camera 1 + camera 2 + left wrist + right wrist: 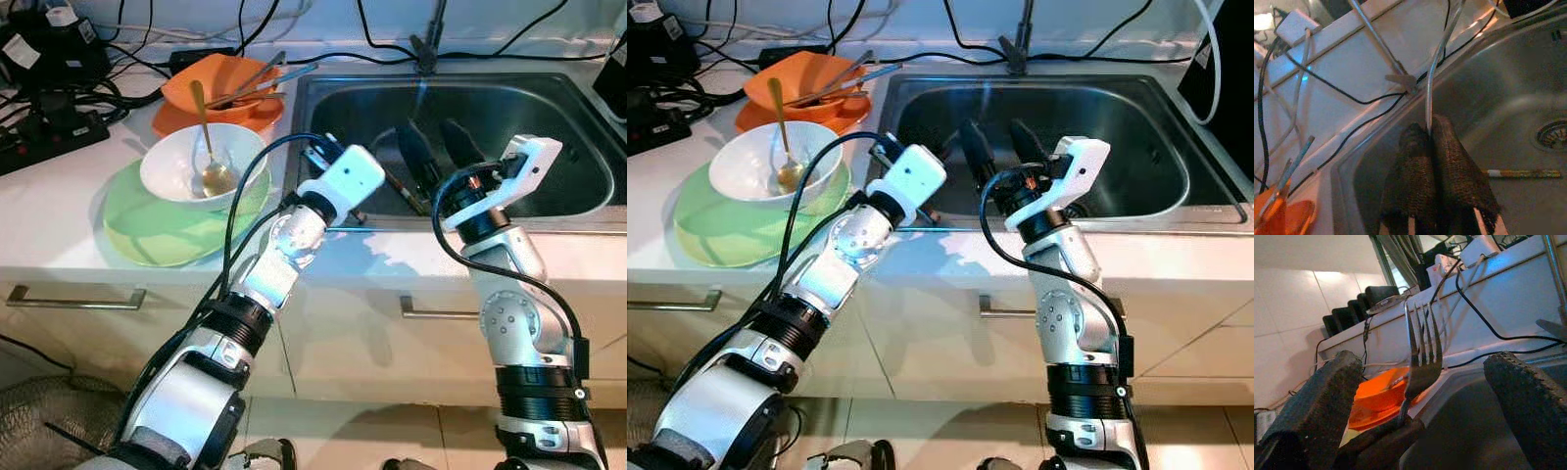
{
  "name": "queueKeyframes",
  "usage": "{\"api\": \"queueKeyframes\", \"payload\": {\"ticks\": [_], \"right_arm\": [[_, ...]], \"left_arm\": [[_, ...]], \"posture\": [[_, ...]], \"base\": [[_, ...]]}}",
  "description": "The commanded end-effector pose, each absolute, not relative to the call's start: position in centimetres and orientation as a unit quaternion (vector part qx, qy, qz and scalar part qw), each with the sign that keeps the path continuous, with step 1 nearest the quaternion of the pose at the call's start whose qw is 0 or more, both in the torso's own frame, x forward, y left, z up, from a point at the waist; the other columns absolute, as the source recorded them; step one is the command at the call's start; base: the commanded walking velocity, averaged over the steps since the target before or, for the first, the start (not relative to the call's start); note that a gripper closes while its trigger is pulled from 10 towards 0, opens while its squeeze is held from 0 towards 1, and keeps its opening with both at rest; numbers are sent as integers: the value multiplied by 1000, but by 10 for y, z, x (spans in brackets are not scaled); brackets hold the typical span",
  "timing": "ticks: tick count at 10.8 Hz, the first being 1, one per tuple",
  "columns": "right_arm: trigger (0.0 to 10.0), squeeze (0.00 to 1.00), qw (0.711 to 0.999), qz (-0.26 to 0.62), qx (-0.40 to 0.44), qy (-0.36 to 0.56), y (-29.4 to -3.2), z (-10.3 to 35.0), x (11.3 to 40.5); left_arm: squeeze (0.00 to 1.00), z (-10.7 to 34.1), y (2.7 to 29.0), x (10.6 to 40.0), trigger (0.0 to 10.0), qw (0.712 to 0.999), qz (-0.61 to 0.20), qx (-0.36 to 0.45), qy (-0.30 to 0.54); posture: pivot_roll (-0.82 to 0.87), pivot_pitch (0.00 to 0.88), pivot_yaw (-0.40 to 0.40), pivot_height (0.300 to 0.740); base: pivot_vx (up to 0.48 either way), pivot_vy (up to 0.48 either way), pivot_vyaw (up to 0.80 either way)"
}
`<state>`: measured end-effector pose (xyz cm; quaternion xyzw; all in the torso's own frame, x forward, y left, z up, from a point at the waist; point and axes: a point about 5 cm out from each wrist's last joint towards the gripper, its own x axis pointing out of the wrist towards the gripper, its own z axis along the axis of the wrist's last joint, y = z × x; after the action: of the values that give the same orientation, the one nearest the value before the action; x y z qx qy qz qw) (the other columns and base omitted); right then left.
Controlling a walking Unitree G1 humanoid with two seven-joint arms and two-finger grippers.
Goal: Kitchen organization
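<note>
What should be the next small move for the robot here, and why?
Probably the right gripper should close on the fork. The left gripper is shut on the fork's handle and holds it upright over the sink, with the prongs standing between the right gripper's open fingers. It looks like a handover.

Both silver arms are raised and bent at the elbow, reaching toward the sink [549, 211].

Left gripper [1429, 139]: at the sink's near-left corner, wrist angled up and inward. Its 2 black fingers [1413, 181] are pressed together, clamped on the handle of a fork [1422, 360] held upright.

Right gripper [438, 147]: over the sink's near rim, forearm nearly vertical, wrist tipped toward the basin. Its 2 fingers [1312, 406] are spread wide apart, the fork's prongs between them.
</note>
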<state>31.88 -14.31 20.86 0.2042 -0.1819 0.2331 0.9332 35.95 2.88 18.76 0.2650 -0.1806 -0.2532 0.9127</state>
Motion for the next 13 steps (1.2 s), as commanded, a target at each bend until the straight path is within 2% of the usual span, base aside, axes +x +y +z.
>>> {"api": "queueKeyframes", "payload": {"ticks": [1, 6, 7, 8, 13], "right_arm": [[10000, 0, 934, 230, 207, -179, -141, 210, 321], [10000, 0, 945, 178, 219, -167, -142, 205, 331], [9490, 0, 945, 162, 231, -166, -145, 205, 334], [0, 0, 945, 155, 234, -166, -147, 205, 335], [0, 0, 945, 144, 241, -166, -148, 204, 337]], "left_arm": [[0, 188, 28, 359, 10000, 906, -259, 277, -186], [0, 185, 22, 351, 10000, 886, -281, 305, -207], [0, 186, 22, 351, 10000, 884, -283, 308, -210], [0, 186, 21, 351, 10000, 883, -283, 308, -211], [0, 186, 20, 350, 10000, 879, -282, 317, -217]], "posture": [[12, 80, 71, 740], [21, 49, 70, 740], [24, 42, 69, 740], [23, 46, 68, 740], [23, 56, 68, 740]], "base": [[0, 0, 0], [0, 0, 0], [0, 0, 0], [0, 0, 0], [0, 0, 0]]}}
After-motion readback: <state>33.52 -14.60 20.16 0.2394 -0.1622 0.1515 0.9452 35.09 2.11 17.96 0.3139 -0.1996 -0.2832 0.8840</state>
